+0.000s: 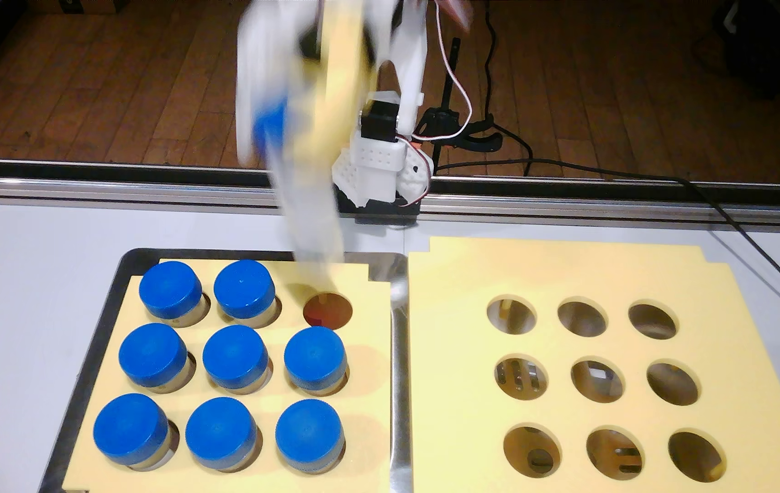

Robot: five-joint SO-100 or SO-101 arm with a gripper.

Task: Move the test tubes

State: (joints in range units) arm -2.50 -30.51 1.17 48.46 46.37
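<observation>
The end effector (305, 142), blurred at 12 o'clock above the left board (369, 360), grips one tube (270, 128). Eight tubes (235, 356) sit in that board. They look light and rigid; the ribbed cap rim suits gripping.

A lab or workshop bench is suggested, perhaps a robotics test station: a white desk (22, 284) edged with an aluminium rail (141, 189), blue-capped test tubes (235, 356) seated in pale yellow foam boards (568, 275), cables (663, 180) trailed over a dark wooden floor (117, 95).
</observation>
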